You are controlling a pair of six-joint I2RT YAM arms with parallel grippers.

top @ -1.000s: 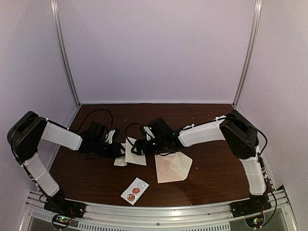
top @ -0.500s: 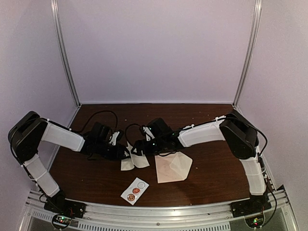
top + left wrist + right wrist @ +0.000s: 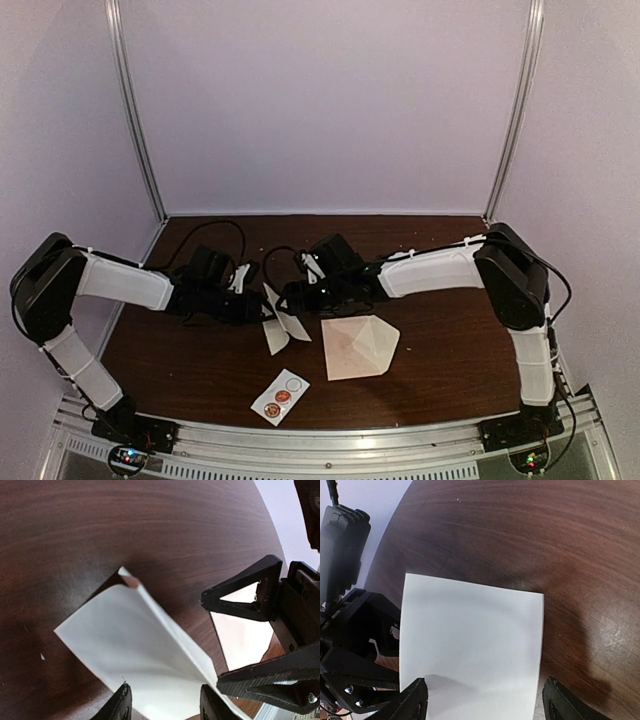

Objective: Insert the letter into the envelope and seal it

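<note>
The letter (image 3: 278, 328), a white folded sheet, stands bowed into a V on the brown table between my two grippers. My left gripper (image 3: 258, 305) is shut on the letter (image 3: 130, 650) across its width, so the sheet curls up on its right side. From the other side my right gripper (image 3: 290, 298) stands open, its fingers straddling the letter (image 3: 470, 635) with a small gap at the right finger. The envelope (image 3: 358, 347), pale pinkish with its pointed flap open, lies flat just right of the letter and shows as a pale patch (image 3: 240, 637) past the right gripper's fingers (image 3: 240, 600).
A small white sticker strip (image 3: 281, 395) with two round stickers lies near the front edge. Black cables loop behind both wrists. Bare brown table (image 3: 440, 340) stretches to the right. White walls and metal posts (image 3: 135, 110) close in the back and sides.
My left gripper shifted slightly right, closer to the right one. The letter went from slightly bent to standing bowed in a clearer V between them. The envelope stayed put.
</note>
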